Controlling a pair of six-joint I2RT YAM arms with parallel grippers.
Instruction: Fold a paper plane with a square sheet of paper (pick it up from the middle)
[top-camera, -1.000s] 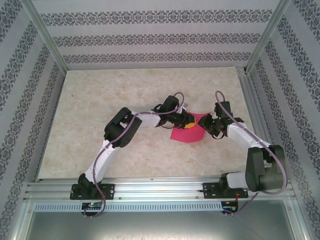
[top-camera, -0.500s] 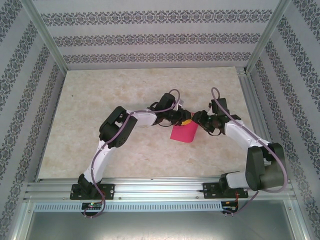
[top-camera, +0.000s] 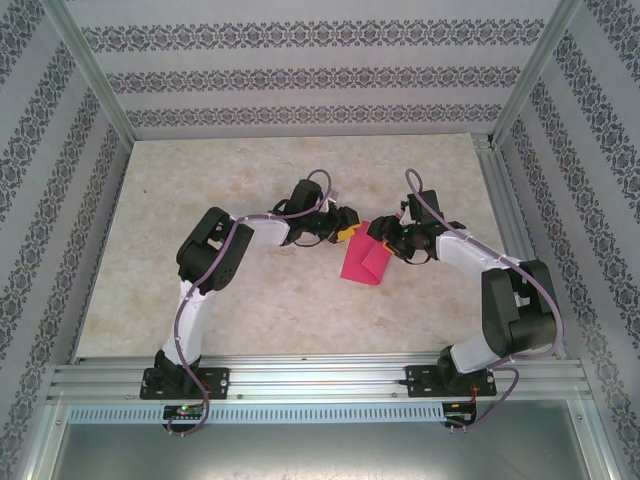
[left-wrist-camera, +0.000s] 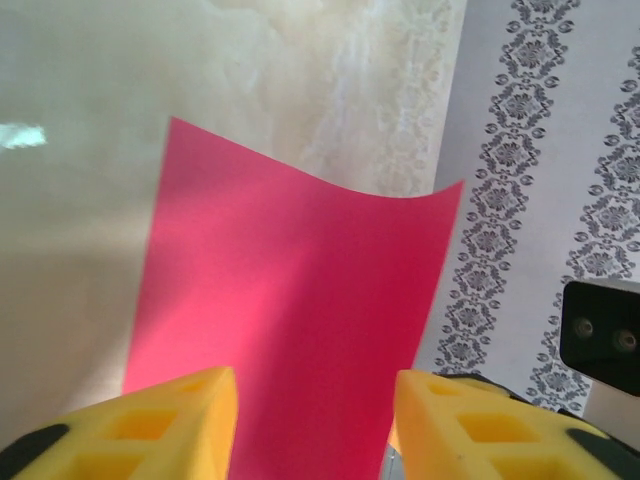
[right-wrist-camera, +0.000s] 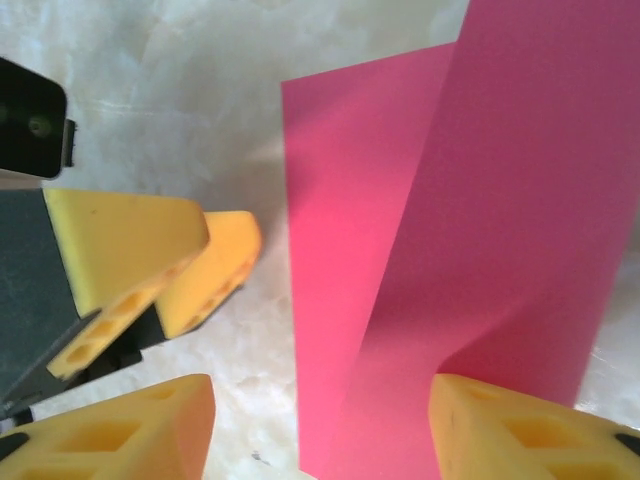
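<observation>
The sheet of paper (top-camera: 363, 265) lies on the pale, marble-patterned table (top-camera: 250, 170), about in the middle, between the two arms and a little toward their bases from the fingertips. Seen from above it is a narrow magenta-pink strip, longer than wide, and its long axis runs roughly from the far side toward the near edge, slightly slanted. The left gripper (top-camera: 347, 232) stands just beside its far left corner and the right gripper (top-camera: 384, 238) at its far right corner, so both are near the same short end, and I cannot say which one is nearer. In the left wrist view the yellow fingers (left-wrist-camera: 170, 425) are apart, and the pink surface runs forward from the gap between them with its far edge a little curved. In the right wrist view the fingers (right-wrist-camera: 520, 430) are also spread wide and clamp nothing. There the paper shows two layers, a flat one on the table and a flap that rises over it in a loose bend. The material is thin, smooth and matte, and it bends easily. The finger pads are blocky with square hollows. I judge that the fold is only at the beginning, and the next move depends on pressing along this bend
</observation>
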